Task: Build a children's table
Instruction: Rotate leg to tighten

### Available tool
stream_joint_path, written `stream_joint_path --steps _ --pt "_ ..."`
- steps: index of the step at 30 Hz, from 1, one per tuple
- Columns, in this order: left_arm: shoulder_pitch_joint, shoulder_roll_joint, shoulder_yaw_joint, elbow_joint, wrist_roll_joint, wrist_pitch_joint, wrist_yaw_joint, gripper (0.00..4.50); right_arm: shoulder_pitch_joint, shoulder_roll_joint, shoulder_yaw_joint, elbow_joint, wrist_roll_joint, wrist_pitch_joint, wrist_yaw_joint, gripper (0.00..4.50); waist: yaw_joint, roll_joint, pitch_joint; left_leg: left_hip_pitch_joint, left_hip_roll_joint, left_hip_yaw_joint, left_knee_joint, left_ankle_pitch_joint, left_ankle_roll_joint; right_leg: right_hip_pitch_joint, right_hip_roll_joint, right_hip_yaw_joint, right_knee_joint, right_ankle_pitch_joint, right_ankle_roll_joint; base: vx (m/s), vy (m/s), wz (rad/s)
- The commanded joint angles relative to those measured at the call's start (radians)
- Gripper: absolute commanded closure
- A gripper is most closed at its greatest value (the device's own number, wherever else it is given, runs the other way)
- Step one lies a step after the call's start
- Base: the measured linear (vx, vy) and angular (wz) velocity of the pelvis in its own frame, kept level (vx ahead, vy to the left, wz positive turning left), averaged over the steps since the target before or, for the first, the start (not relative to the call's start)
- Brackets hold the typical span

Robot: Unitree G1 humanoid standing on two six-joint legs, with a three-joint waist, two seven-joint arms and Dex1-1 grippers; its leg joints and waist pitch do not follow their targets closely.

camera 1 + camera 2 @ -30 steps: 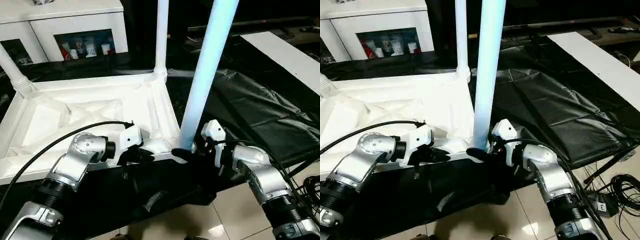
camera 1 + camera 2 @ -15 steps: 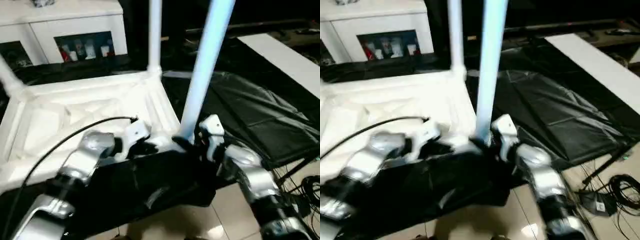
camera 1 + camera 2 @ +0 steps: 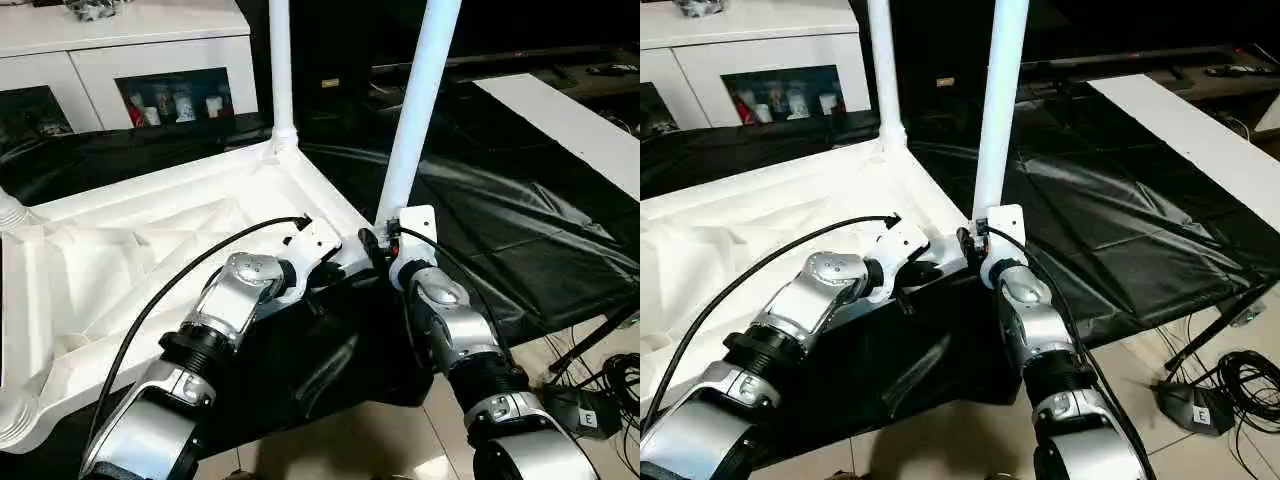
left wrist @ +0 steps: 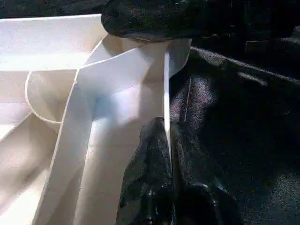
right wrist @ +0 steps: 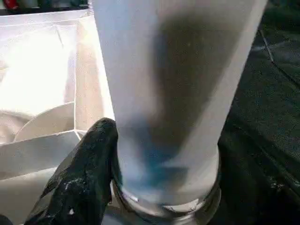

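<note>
1. Tabletop (image 3: 130,270): white plastic, rectangular, lying upside down on black sheeting (image 3: 520,230). Ribbed underside faces up, raised rim all round, rounded sockets at the corners.
2. Far-left corner: stub of a white ribbed leg (image 3: 8,210) at the frame edge.
3. Left arm: silver forearm reaching forward and inward, black cable looping over it. Left tool (image 4: 168,140) is clenched, its two black fingers pinched on the thin near rim wall of the tabletop, just beside the near right corner.
4. Back leg (image 3: 281,70): smooth white tapered tube, standing upright in the far corner socket.
5. Near leg (image 3: 420,100): same smooth white tube, seated in the near right corner socket, leaning slightly right.
6. Right arm: silver forearm rising steeply from the bottom edge to that corner. Right tool (image 3: 378,243) grasps the base of the near leg; one black finger (image 5: 84,173) presses the tube just above the socket collar.
7. Behind: white cabinet (image 3: 150,60) with glass doors.
</note>
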Motion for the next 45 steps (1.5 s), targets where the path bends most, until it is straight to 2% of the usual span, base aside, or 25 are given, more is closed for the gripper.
stream_joint_path --steps 1,3,6,7,8,10,12,14,17,20,25,29,31,32,34,36,39,40,45 --pt "0.029 -0.003 0.0 -0.004 -0.018 -0.04 -0.016 4.5 0.024 0.02 0.047 -0.016 0.014 -0.015 0.121 1.25 0.003 -0.012 -0.048 0.009 0.036 -0.024 -0.073 -0.363 0.026 0.022 -0.046 0.03 -0.09 -0.385 -0.15 0.0 0.0 0.0" --pt "0.044 0.018 0.0 -0.025 -0.025 -0.054 -0.041 4.5 0.04 -0.006 0.063 -0.049 0.018 -0.044 0.184 1.11 0.005 -0.012 -0.051 0.008 0.037 -0.021 -0.07 -0.337 0.038 0.024 -0.046 0.031 -0.088 -0.347 -0.161 0.0 0.0 0.0" --pt "0.07 0.05 -0.002 -0.065 -0.041 -0.072 -0.092 4.5 0.066 -0.046 0.081 -0.108 0.034 -0.048 0.273 0.89 0.009 -0.014 -0.054 -0.001 0.037 -0.019 -0.066 -0.272 0.063 0.033 -0.046 0.031 -0.078 -0.27 -0.183 0.0 0.0 0.0" --pt "0.09 0.075 -0.006 -0.092 -0.047 -0.088 -0.126 4.5 0.085 -0.09 0.108 -0.147 0.03 -0.037 0.334 0.77 0.007 -0.013 -0.053 0.001 0.037 -0.016 -0.064 -0.26 0.07 0.03 -0.044 0.03 -0.076 -0.255 -0.194 0.0 0.0 0.0" --pt "0.099 0.084 -0.004 -0.104 -0.054 -0.101 -0.143 4.5 0.093 -0.112 0.123 -0.159 0.021 -0.04 0.357 0.77 0.009 -0.013 -0.053 -0.001 0.039 -0.016 -0.063 -0.251 0.074 0.035 -0.044 0.028 -0.075 -0.252 -0.195 0.0 0.0 0.0" --pt "0.121 0.103 -0.001 -0.135 -0.077 -0.11 -0.187 4.5 0.115 -0.166 0.152 -0.194 0.007 -0.051 0.424 0.77 0.011 -0.011 -0.055 0.001 0.04 -0.014 -0.061 -0.23 0.075 0.034 -0.044 0.029 -0.072 -0.231 -0.202 0.0 0.0 0.0" --pt "0.137 0.122 -0.007 -0.153 -0.085 -0.132 -0.224 4.5 0.134 -0.198 0.155 -0.224 0.023 -0.044 0.483 0.77 0.011 -0.012 -0.056 -0.001 0.04 -0.014 -0.059 -0.208 0.081 0.037 -0.041 0.028 -0.067 -0.19 -0.216 0.0 0.0 0.0" --pt "0.154 0.137 -0.008 -0.179 -0.103 -0.136 -0.267 4.5 0.149 -0.223 0.15 -0.253 0.041 -0.032 0.539 0.77 0.011 -0.011 -0.06 0.0 0.041 -0.012 -0.055 -0.173 0.099 0.038 -0.038 0.028 -0.056 -0.107 -0.24 0.0 0.0 0.0" --pt "0.189 0.181 -0.018 -0.236 -0.13 -0.132 -0.346 4.5 0.183 -0.278 0.143 -0.322 0.077 0.003 0.654 0.77 0.013 -0.01 -0.059 0.001 0.042 -0.011 -0.051 -0.15 0.126 0.04 -0.037 0.027 -0.049 -0.044 -0.266 0.0 0.0 0.0" --pt "0.22 0.224 -0.012 -0.281 -0.163 -0.128 -0.413 4.5 0.203 -0.33 0.156 -0.361 0.097 0.008 0.716 0.77 0.014 -0.01 -0.057 0.003 0.046 -0.01 -0.054 -0.17 0.125 0.039 -0.039 0.027 -0.053 -0.082 -0.268 0.0 0.0 0.0" --pt "0.245 0.258 -0.005 -0.315 -0.187 -0.12 -0.46 4.5 0.208 -0.352 0.167 -0.367 0.093 0.007 0.764 0.77 0.016 -0.01 -0.055 0.006 0.047 -0.011 -0.058 -0.221 0.086 0.034 -0.041 0.028 -0.06 -0.189 -0.246 0.0 0.0 0.0" --pt "0.251 0.268 -0.001 -0.324 -0.188 -0.115 -0.469 4.5 0.213 -0.353 0.172 -0.372 0.089 0.016 0.789 0.77 0.016 -0.011 -0.057 0.006 0.046 -0.011 -0.055 -0.199 0.082 0.035 -0.04 0.03 -0.055 -0.155 -0.247 0.0 0.0 0.0" --pt "0.251 0.27 0.0 -0.325 -0.189 -0.113 -0.469 4.5 0.213 -0.349 0.171 -0.372 0.09 0.019 0.793 1.12 0.016 -0.011 -0.059 0.004 0.045 -0.011 -0.053 -0.179 0.089 0.036 -0.04 0.029 -0.052 -0.126 -0.253 0.0 0.0 0.0" --pt "0.252 0.271 0.001 -0.328 -0.19 -0.11 -0.469 4.5 0.213 -0.35 0.173 -0.374 0.095 0.022 0.792 1.12 0.016 -0.013 -0.062 0.004 0.044 -0.011 -0.051 -0.167 0.095 0.038 -0.039 0.029 -0.049 -0.107 -0.257 0.0 0.0 0.0" --pt "0.253 0.273 0.001 -0.331 -0.191 -0.108 -0.469 4.5 0.213 -0.35 0.176 -0.375 0.103 0.025 0.793 1.17 0.017 -0.012 -0.062 0.003 0.044 -0.011 -0.049 -0.156 0.103 0.038 -0.04 0.028 -0.047 -0.09 -0.262 0.0 0.0 0.0" --pt "0.253 0.275 0.0 -0.333 -0.193 -0.107 -0.468 4.5 0.214 -0.348 0.174 -0.376 0.105 0.028 0.797 1.49 0.017 -0.013 -0.063 0.003 0.043 -0.011 -0.048 -0.157 0.104 0.04 -0.041 0.028 -0.046 -0.095 -0.264 0.0 0.0 0.0" --pt "0.254 0.275 -0.001 -0.333 -0.193 -0.106 -0.469 4.5 0.216 -0.344 0.17 -0.376 0.106 0.03 0.801 1.56 0.017 -0.012 -0.064 0.002 0.043 -0.011 -0.047 -0.157 0.104 0.04 -0.04 0.028 -0.046 -0.094 -0.263 0.0 0.0 0.0" --pt "0.254 0.275 -0.001 -0.333 -0.192 -0.105 -0.47 4.5 0.217 -0.343 0.169 -0.376 0.106 0.03 0.8 1.76 0.017 -0.012 -0.063 0.003 0.043 -0.011 -0.047 -0.159 0.103 0.039 -0.039 0.028 -0.046 -0.096 -0.263 0.0 0.0 0.0" --pt "0.251 0.264 -0.006 -0.321 -0.179 -0.102 -0.453 4.5 0.223 -0.323 0.153 -0.363 0.108 0.038 0.765 1.83 0.017 -0.011 -0.062 0.003 0.043 -0.011 -0.047 -0.167 0.098 0.038 -0.039 0.028 -0.047 -0.111 -0.26 0.0 0.0 0.0"
